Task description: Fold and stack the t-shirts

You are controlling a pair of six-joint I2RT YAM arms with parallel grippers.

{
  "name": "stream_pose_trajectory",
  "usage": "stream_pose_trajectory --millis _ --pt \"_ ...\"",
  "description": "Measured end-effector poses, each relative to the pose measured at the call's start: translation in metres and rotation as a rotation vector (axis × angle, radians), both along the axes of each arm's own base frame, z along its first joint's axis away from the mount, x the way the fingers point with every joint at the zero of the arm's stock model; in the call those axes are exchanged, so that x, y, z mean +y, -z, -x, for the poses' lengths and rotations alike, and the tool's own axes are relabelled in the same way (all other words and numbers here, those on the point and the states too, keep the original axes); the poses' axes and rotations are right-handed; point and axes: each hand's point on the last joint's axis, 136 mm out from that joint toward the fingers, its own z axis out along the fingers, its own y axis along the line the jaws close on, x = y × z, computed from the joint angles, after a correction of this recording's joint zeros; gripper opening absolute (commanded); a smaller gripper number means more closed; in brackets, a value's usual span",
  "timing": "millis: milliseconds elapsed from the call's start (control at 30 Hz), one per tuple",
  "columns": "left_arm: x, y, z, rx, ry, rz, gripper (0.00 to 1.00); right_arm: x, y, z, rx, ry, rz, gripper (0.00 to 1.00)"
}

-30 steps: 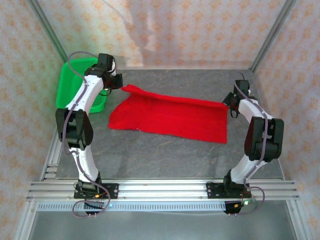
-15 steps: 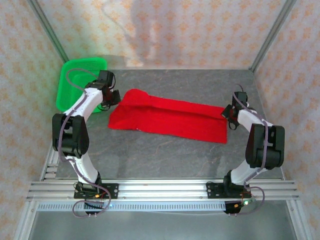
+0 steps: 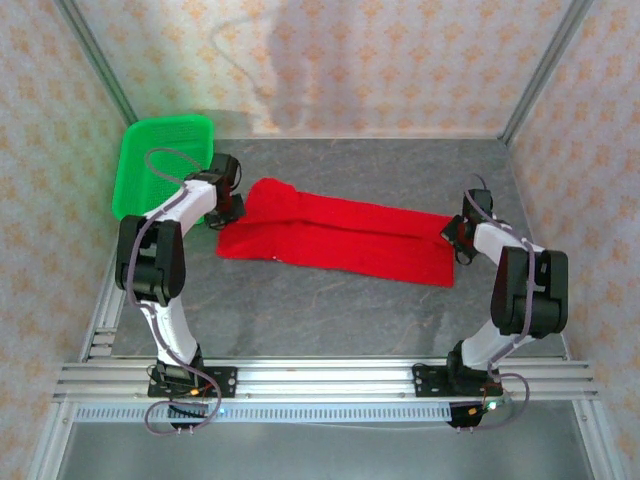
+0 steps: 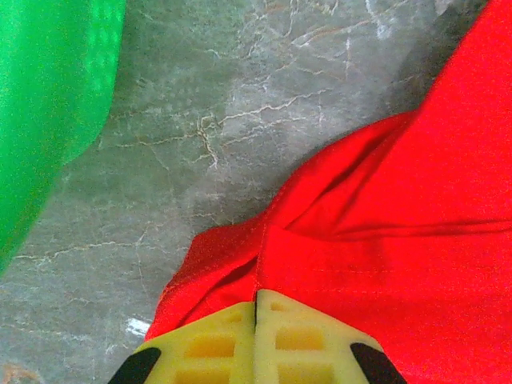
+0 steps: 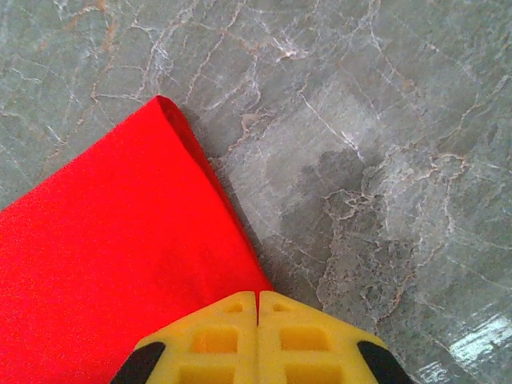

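arms came down, far edge of bright red soft cloth t-shirt (image 3: 340, 238) pulled nearer | left end effector (image 4: 256, 308) + right end effector (image 5: 257, 302) both clamped on it | fold nearly laid, I'd guess

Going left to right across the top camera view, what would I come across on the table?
basket → left gripper → t-shirt → right gripper

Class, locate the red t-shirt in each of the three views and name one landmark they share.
Top external: t-shirt lies across the middle.
Left wrist: t-shirt fills the lower right.
Right wrist: t-shirt fills the lower left.
Shared landmark: the grey marbled table.
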Motion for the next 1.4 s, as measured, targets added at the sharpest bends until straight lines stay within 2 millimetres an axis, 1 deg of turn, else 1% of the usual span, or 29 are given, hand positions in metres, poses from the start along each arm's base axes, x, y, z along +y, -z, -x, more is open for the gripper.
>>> stream_pose_trajectory --millis 67,100,167,200,233,333,400,467,533,633,700,767,833,867,933,1000,1067,1133,1200,1267,1400 --pt "0.000 0.004 0.001 0.010 -0.006 0.000 0.13 0.001 0.002 0.001 0.007 0.006 -0.011 0.01" --pt "0.000 0.005 0.001 0.012 -0.014 0.003 0.16 0.002 0.002 0.002 0.008 0.010 -0.017 0.06" --pt "-0.001 0.006 0.001 0.011 -0.027 0.008 0.28 0.003 0.003 0.003 0.012 0.019 -0.031 0.20" --pt "-0.001 0.006 0.001 0.010 -0.032 0.010 0.34 0.004 0.004 0.004 0.016 0.022 -0.041 0.30" --pt "-0.001 0.006 0.001 0.010 -0.039 0.013 0.38 0.006 0.006 0.005 0.019 0.024 -0.052 0.36" --pt "-0.006 0.004 0.002 0.011 -0.042 0.016 0.45 0.013 0.010 0.009 0.031 0.020 -0.095 0.53" --pt "-0.012 -0.002 0.002 0.005 -0.037 0.020 0.50 0.018 0.011 0.012 0.034 0.010 -0.125 0.64" --pt "-0.023 -0.016 -0.003 -0.022 -0.015 0.027 0.55 0.025 0.007 0.017 0.024 -0.010 -0.154 0.73" --pt "-0.042 -0.040 -0.017 -0.081 0.029 0.045 0.57 0.033 -0.006 0.019 -0.013 -0.044 -0.183 0.78" --pt "-0.076 -0.078 -0.040 -0.178 0.115 0.113 0.59 0.046 -0.033 0.018 -0.096 -0.115 -0.217 0.81" --pt "-0.091 -0.097 -0.055 -0.223 0.170 0.139 0.59 0.056 -0.050 0.018 -0.147 -0.173 -0.230 0.82" --pt "-0.102 -0.105 -0.073 -0.246 0.223 0.151 0.59 0.067 -0.062 0.018 -0.181 -0.233 -0.243 0.83" --pt "-0.107 -0.098 -0.089 -0.232 0.259 0.143 0.57 0.077 -0.068 0.020 -0.197 -0.281 -0.257 0.83" --pt "-0.110 -0.089 -0.096 -0.211 0.280 0.139 0.55 0.081 -0.068 0.021 -0.199 -0.303 -0.267 0.84" --pt "-0.113 -0.065 -0.104 -0.156 0.310 0.129 0.53 0.088 -0.067 0.024 -0.193 -0.334 -0.286 0.84" --pt "-0.114 -0.034 -0.104 -0.082 0.334 0.119 0.51 0.094 -0.065 0.027 -0.186 -0.355 -0.299 0.84" --pt "-0.114 -0.011 -0.101 -0.017 0.350 0.114 0.51 0.098 -0.066 0.028 -0.184 -0.374 -0.307 0.84" --pt "-0.114 0.005 -0.095 0.029 0.362 0.115 0.50 0.102 -0.066 0.029 -0.185 -0.388 -0.314 0.84" --pt "-0.115 0.009 -0.091 0.052 0.377 0.117 0.49 0.104 -0.066 0.029 -0.186 -0.398 -0.317 0.84" --pt "-0.115 0.005 -0.091 0.050 0.383 0.116 0.47 0.105 -0.067 0.029 -0.186 -0.402 -0.321 0.85" --pt "-0.116 0.001 -0.095 0.034 0.400 0.112 0.46 0.106 -0.067 0.030 -0.185 -0.406 -0.327 0.85"
